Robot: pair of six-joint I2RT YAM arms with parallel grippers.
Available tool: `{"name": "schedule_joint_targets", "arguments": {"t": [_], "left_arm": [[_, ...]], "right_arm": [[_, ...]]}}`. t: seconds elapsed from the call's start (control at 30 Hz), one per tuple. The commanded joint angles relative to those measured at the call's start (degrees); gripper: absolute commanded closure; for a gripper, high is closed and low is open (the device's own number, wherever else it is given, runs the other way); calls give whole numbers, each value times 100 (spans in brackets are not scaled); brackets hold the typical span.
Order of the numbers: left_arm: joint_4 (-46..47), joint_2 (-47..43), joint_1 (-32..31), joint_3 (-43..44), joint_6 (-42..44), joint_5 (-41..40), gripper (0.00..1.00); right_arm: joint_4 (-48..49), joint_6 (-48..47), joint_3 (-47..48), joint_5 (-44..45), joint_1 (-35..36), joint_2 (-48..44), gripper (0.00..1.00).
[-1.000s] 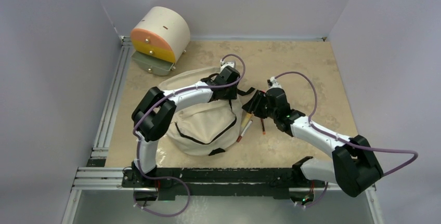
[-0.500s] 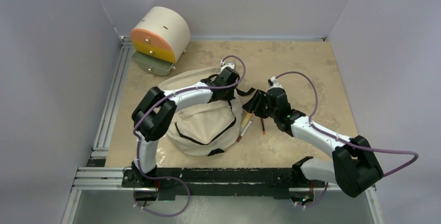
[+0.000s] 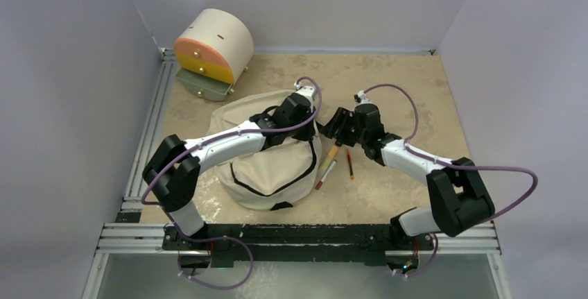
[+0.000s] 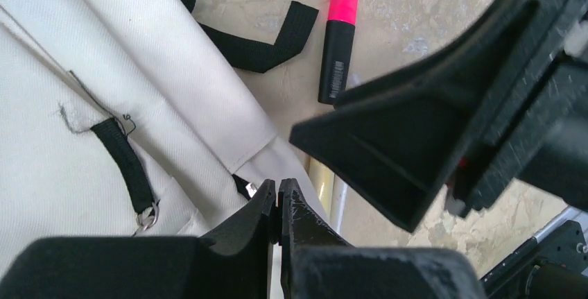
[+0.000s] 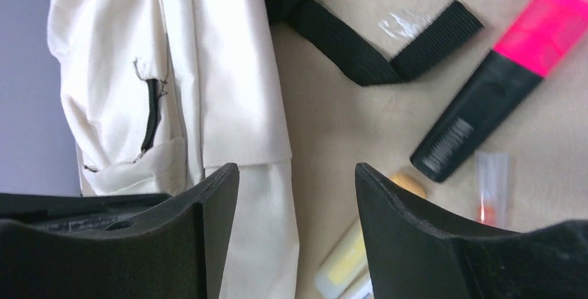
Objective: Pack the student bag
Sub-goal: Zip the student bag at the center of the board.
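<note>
The student bag point(image 3: 267, 167) is a cream fabric backpack with black zippers, bunched up at the table's middle. My left gripper point(image 3: 311, 135) is at its upper right edge. In the left wrist view that gripper point(image 4: 279, 185) is shut tight at the bag point(image 4: 104, 70), right by a black zipper pull point(image 4: 243, 186). My right gripper point(image 3: 338, 124) hovers just right of it, and its jaws point(image 5: 297, 169) stand open over the bag's edge point(image 5: 236, 105) and a yellow highlighter point(image 5: 347, 257). Nothing is between them.
A pink-capped black highlighter point(image 5: 492, 84) and a black strap end point(image 5: 388, 49) lie beyond the right gripper. A white marker point(image 3: 326, 173) and a red pen point(image 3: 349, 164) lie right of the bag. A cream-and-orange drawer unit point(image 3: 211, 46) stands far left. Metal rails point(image 3: 149, 139) border the left side.
My left gripper shut on the bag's edge and the left arm pulled back, lifting the bag's edge a little, with the bag's shape nearly unchanged. My right gripper opened wider and moved slightly farther away.
</note>
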Motion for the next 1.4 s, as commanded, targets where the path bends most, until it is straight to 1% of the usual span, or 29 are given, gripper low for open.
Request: {"name": "schedule_joint_targets", "arguments": {"t": [0.0, 0.2, 0.43, 0.63, 0.73, 0.8, 0.83, 0.87, 0.9, 1.03, 1.07, 1.1, 1.37], "left_arm": [[228, -444, -8, -230, 58, 91, 100], [234, -709, -89, -473, -26, 114, 100], [274, -727, -196, -500, -10, 213, 100], [270, -716, -298, -573, 12, 201, 100], [273, -761, -346, -634, -4, 205, 100], [274, -818, -374, -692, -33, 190, 100], [263, -838, -388, -719, -52, 173, 100], [246, -865, -399, -746, -71, 150, 100], [221, -894, -414, -772, -94, 140, 100], [143, -1057, -476, -912, -169, 109, 100], [137, -1104, -495, -947, -181, 102, 100], [119, -1150, -513, -966, -201, 100, 100], [-93, -1577, -617, -1189, -402, 158, 100]], "right_arm": [[388, -439, 535, -634, -58, 235, 34], [532, -570, 666, -1216, -59, 724, 31], [910, -542, 857, -1848, -59, 1273, 26], [933, -609, 1039, -2058, -56, 1471, 26], [940, -594, 1084, -2121, -58, 1594, 27], [1020, -552, 1075, -2180, -59, 1643, 34], [1072, -513, 1055, -2206, -59, 1659, 40], [1116, -482, 1042, -2220, -59, 1669, 48], [1148, -448, 1036, -2228, -59, 1673, 54], [1253, -284, 1030, -2218, -58, 1666, 88], [1271, -246, 1039, -2204, -59, 1661, 95], [1300, -197, 1054, -2180, -59, 1657, 100], [1378, 133, 1324, -1788, -57, 1563, 100]]}}
